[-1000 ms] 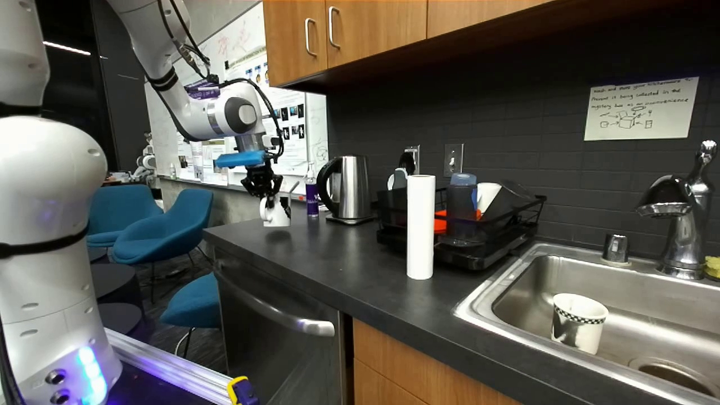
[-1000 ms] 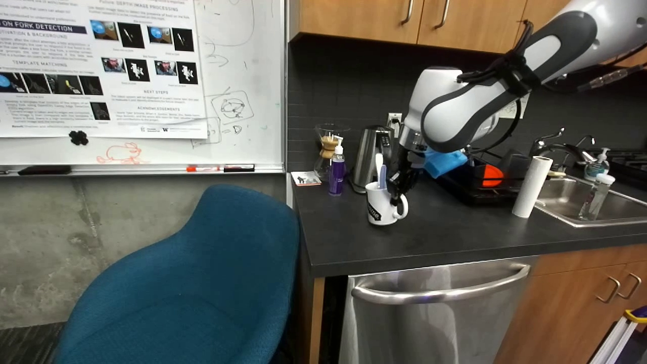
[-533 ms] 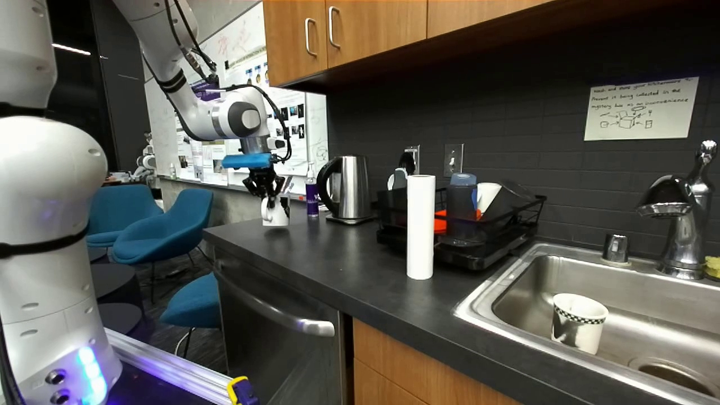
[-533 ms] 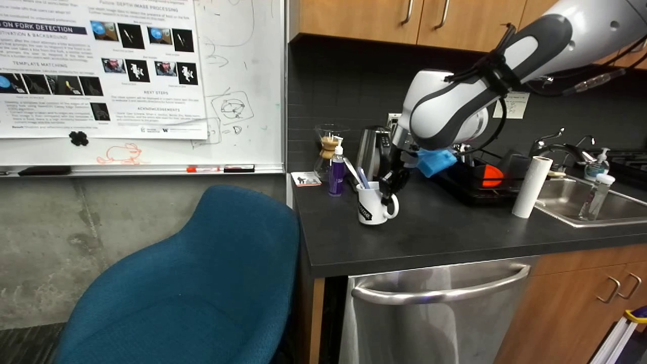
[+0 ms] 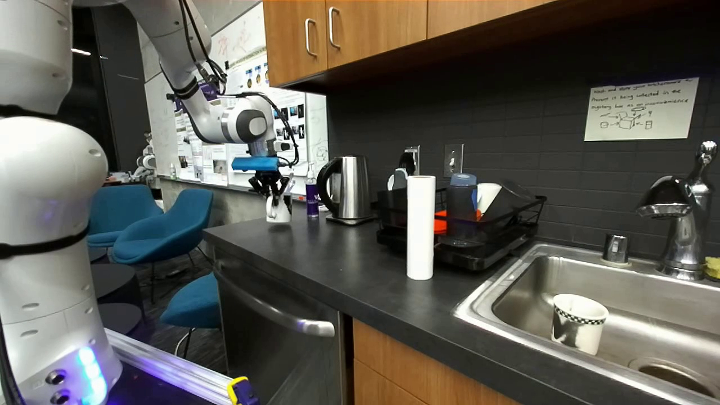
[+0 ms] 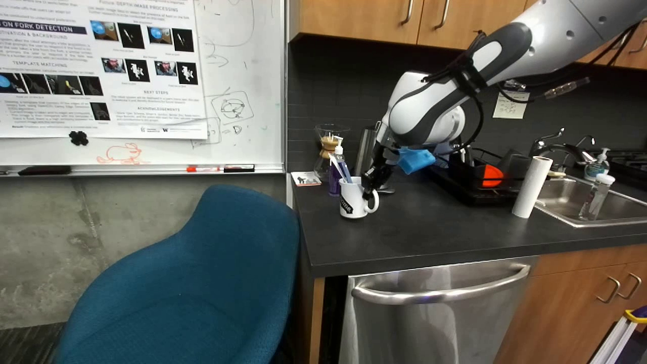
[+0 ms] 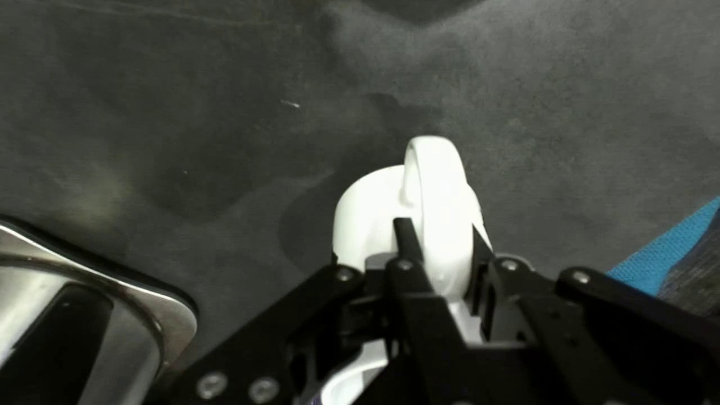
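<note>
A white mug with a dark printed patch is upright just above the dark countertop, a shadow beneath it. Two slim handles, one white and one bluish, lean out of its mouth. My gripper is closed on the mug's handle, one black finger on each side of it. In both exterior views the gripper comes down from above onto the mug's handle side. Much of the mug's rim and inside is hidden behind the fingers in the wrist view.
Close behind the mug stand a purple pump bottle and a steel kettle. Farther along are a black dish rack, a white roll and a sink holding a cup. A blue chair adjoins the counter's end.
The gripper has carried the mug toward the purple bottle, leftward in an exterior view. The slim handles in the mug have tipped over to one side. The grip is unchanged.
</note>
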`<state>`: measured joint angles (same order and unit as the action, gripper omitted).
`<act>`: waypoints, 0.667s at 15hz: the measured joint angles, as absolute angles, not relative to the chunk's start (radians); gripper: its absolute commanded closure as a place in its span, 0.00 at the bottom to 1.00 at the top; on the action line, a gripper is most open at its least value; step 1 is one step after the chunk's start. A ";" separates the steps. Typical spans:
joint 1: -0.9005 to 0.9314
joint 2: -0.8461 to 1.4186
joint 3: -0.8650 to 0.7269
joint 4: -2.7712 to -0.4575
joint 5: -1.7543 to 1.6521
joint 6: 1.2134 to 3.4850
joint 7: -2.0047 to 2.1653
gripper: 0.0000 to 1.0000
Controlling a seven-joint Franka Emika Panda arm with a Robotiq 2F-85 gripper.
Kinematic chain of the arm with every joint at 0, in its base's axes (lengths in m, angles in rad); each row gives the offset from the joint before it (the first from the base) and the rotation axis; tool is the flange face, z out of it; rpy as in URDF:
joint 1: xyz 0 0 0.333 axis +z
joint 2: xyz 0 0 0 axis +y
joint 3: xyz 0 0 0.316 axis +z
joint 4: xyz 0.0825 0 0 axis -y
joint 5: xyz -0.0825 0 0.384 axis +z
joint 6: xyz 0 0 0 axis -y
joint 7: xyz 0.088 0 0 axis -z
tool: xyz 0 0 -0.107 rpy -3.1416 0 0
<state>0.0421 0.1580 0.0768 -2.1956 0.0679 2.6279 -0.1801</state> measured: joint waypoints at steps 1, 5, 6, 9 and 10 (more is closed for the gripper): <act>0.042 0.173 0.079 -2.175 0.073 2.628 -0.186 0.95; 0.042 0.228 0.089 -2.105 0.079 2.628 -0.200 0.95; 0.042 0.240 0.091 -2.093 0.079 2.628 -0.204 0.95; 0.040 0.276 0.092 -2.064 0.079 2.629 -0.213 0.95; 0.038 0.284 0.092 -2.054 0.079 2.633 -0.217 0.95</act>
